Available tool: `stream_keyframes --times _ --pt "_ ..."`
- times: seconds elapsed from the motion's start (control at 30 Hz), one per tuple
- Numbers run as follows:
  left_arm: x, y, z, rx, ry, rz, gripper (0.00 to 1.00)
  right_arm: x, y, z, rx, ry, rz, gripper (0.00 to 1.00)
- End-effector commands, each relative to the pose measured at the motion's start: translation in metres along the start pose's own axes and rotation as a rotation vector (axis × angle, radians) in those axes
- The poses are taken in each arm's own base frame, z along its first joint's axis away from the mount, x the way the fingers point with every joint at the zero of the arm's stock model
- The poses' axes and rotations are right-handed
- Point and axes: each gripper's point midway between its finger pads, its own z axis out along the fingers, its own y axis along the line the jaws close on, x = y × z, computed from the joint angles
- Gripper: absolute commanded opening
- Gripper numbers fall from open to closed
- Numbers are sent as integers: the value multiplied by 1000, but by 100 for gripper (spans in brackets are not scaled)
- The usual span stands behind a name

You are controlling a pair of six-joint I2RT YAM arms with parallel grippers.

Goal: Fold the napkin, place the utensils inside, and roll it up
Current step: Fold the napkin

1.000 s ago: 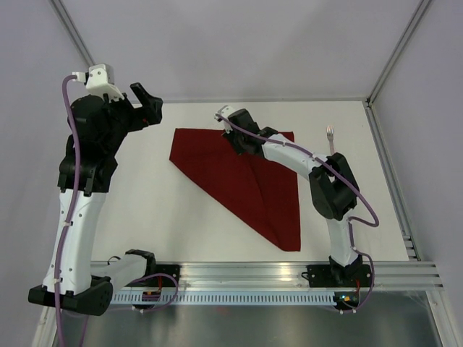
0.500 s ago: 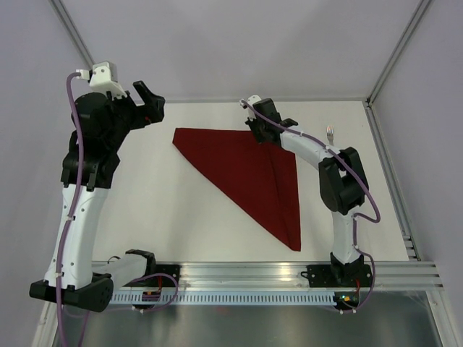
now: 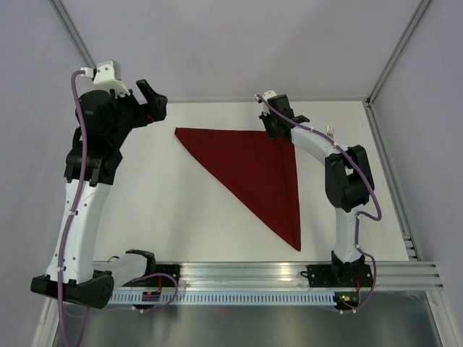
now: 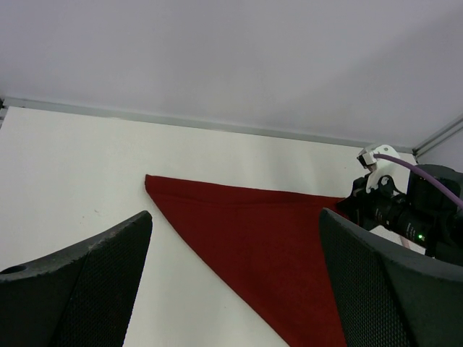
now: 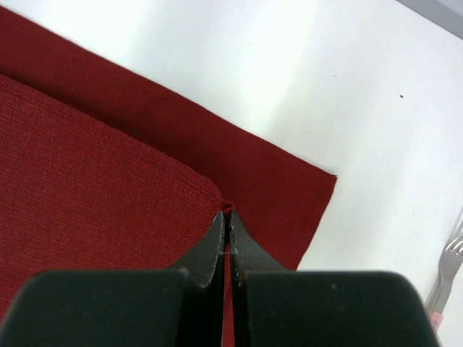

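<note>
Right hand (image 5: 228, 217) pinches napkin (image 5: 94, 166); visible from wrist only

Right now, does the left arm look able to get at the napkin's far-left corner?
Probably yes. The left gripper hangs open high above the table near that corner of the napkin, nothing lying between; the right gripper pinches it at the far-right end, well clear.
</note>
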Motion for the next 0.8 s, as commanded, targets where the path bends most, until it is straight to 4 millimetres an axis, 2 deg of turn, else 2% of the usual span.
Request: stream_keyframes --times 0.0,0.27,0.77 --pt "-3 -5 5 30 -14 -11 100 -11 -18 -6 32 -38 35 0" --pt "-2 -5 9 27 -10 -14 100 -7 -38 -1 56 -34 68 0" --pt "2 -4 14 24 -1 -16 100 6 -57 13 85 -10 88 0"
